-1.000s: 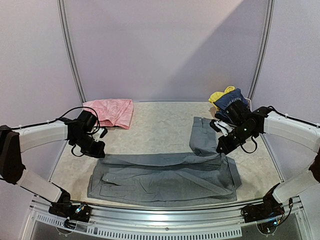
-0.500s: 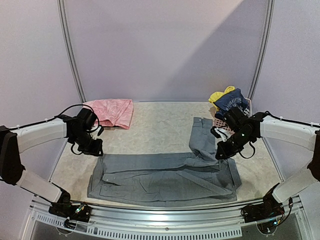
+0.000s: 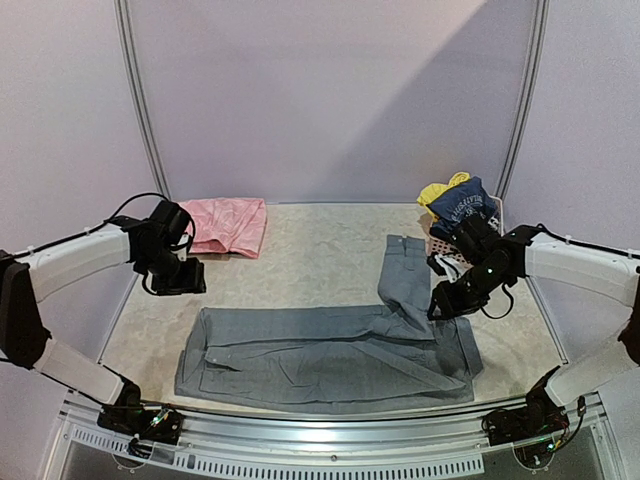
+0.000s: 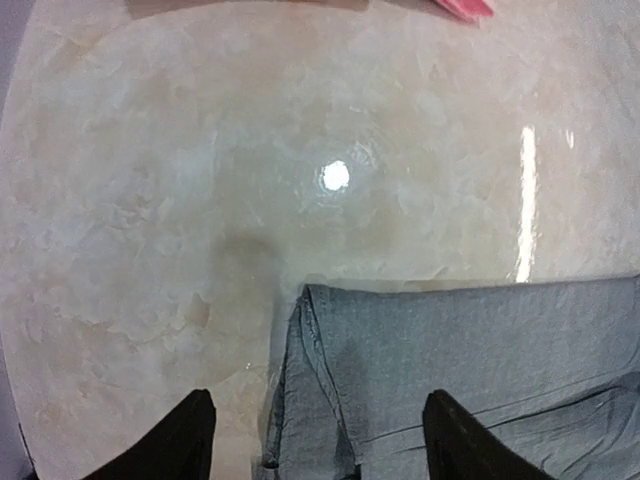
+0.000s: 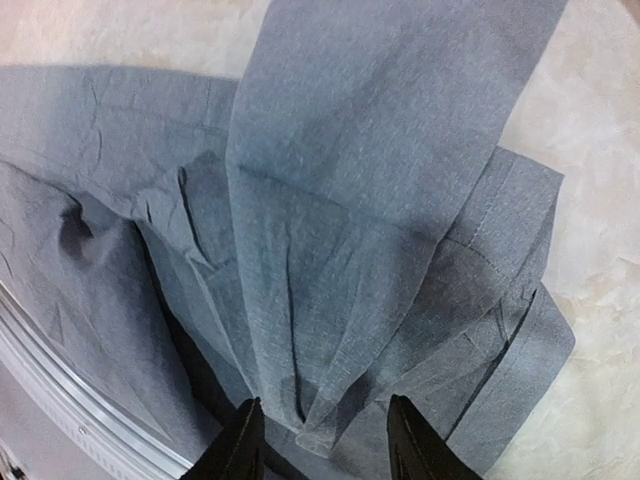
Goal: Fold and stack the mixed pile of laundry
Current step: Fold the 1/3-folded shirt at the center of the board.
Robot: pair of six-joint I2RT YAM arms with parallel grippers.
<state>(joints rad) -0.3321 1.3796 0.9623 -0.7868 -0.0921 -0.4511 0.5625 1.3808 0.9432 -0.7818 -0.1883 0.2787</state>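
Note:
The grey collared shirt [image 3: 330, 355] lies flat near the table's front edge, folded lengthwise, with one sleeve [image 3: 404, 270] running toward the back. My left gripper [image 3: 183, 283] hangs open just off the shirt's left end. In the left wrist view its fingers [image 4: 190, 440] stand wide apart above the folded corner [image 4: 330, 390], not touching it. My right gripper [image 3: 441, 304] hovers open over the shirt's right part. A bunched tip of cloth [image 5: 325, 435] lies loose between its fingers [image 5: 240, 445]. The navy top [image 3: 462, 207] and the yellow piece [image 3: 440, 189] sit heaped at the back right.
A pink garment [image 3: 225, 222] lies at the back left corner. The pink slatted basket [image 3: 440, 246] stands under the navy top, close behind my right arm. Bare mottled tabletop [image 3: 320, 250] shows between the pink garment and the sleeve. A metal rail [image 3: 330, 425] runs along the front edge.
Both grippers have opened and let go of the grey shirt. The left one has drawn back and left off the shirt's end. The right one has shifted slightly toward the front.

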